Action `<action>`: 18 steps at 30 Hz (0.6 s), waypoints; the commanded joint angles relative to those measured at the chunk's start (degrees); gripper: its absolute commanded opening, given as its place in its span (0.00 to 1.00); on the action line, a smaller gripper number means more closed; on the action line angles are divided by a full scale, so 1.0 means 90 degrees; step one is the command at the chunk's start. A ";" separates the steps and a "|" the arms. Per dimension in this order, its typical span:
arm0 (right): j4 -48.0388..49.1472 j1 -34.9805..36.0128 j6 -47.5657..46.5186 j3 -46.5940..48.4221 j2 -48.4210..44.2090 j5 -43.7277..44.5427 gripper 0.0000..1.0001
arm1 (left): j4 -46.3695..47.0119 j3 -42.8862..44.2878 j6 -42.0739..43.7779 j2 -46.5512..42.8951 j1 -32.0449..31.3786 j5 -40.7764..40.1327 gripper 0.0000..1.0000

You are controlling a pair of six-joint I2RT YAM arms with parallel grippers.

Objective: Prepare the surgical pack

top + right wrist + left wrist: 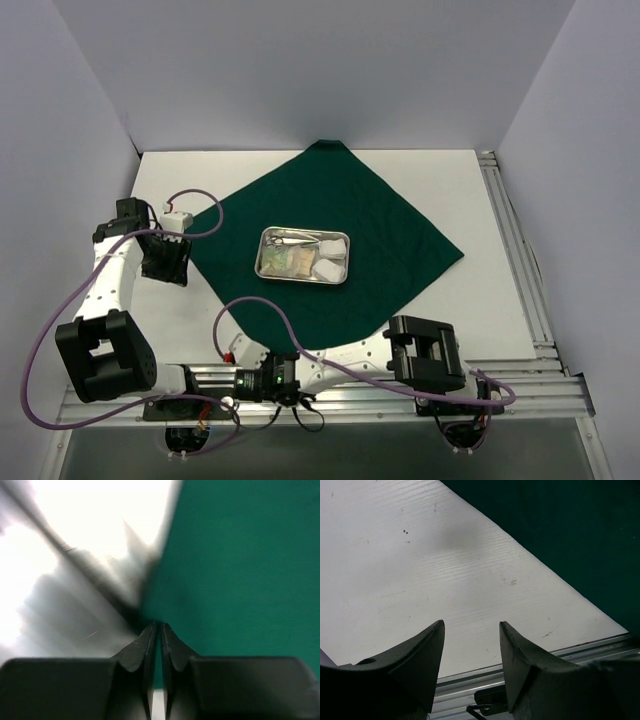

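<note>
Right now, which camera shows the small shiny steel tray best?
The top external view: the small shiny steel tray sits whole on the dark green cloth drape, contents visible. Neither wrist view shows the tray, only drape and white table.

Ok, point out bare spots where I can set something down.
Bare white table far left, between the dark green cloth drape and the wall; another patch far right; a third near right, between drape and metal rail. Cloth around the shiny steel tray is free. Crowded: near edge, under the left arm and right arm.
</note>
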 commanded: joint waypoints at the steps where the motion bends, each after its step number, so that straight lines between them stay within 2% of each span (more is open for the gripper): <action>1: -0.0529 -0.0633 -0.0283 -0.0103 -0.0254 0.1274 0.06 | 0.0050 0.0107 0.0099 -0.0105 0.0030 0.0213 0.57; 9: -0.0538 -0.0643 -0.0313 -0.0084 -0.0244 0.1118 0.22 | 0.0070 0.0117 0.0109 -0.0066 0.0030 0.0233 0.57; 18: -0.0520 -0.0194 -0.0332 0.0268 -0.0371 0.0826 0.38 | 0.0090 0.0088 0.0138 -0.0076 0.0040 0.0164 0.57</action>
